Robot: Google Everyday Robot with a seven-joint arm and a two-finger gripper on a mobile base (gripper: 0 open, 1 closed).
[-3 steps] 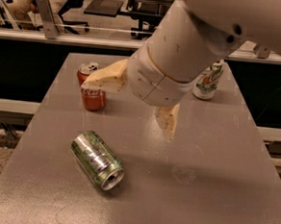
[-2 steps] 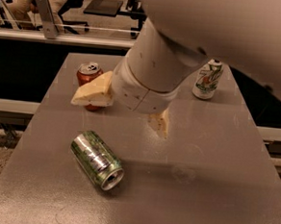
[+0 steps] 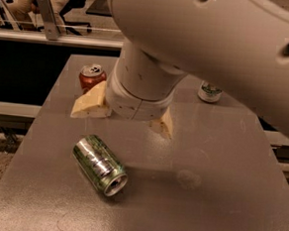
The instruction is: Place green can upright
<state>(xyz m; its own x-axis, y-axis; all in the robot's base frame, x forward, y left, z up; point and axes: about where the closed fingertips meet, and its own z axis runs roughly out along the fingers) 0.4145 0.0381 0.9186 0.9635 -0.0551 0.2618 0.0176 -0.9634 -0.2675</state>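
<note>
In the camera view, a grey table (image 3: 218,192) fills most of the scene, and the robot's large white arm (image 3: 214,38) reaches in from the upper right, covering much of the far side. Its round wrist ends in the gripper (image 3: 122,122), which hangs over the middle of the table, toward the back. The two cream-coloured fingers (image 3: 89,103) are spread wide apart, one to each side of the wrist, and nothing is held between them.

The green can (image 3: 100,164) lies on its side on the near-left part of the table, in front of the gripper and a little to the left of it, not touching it. It lies at a diagonal, and its silver end faces the lower right, towards the camera.

A red can (image 3: 92,76) stands upright near the far-left edge of the table. It is just behind one gripper finger, which hides its lower part. A white can with green lettering (image 3: 209,91) stands at the far right, with its upper part hidden behind the arm.

Beyond the table, a metal post (image 3: 47,14) rises at an angle from a pale rail.
</note>
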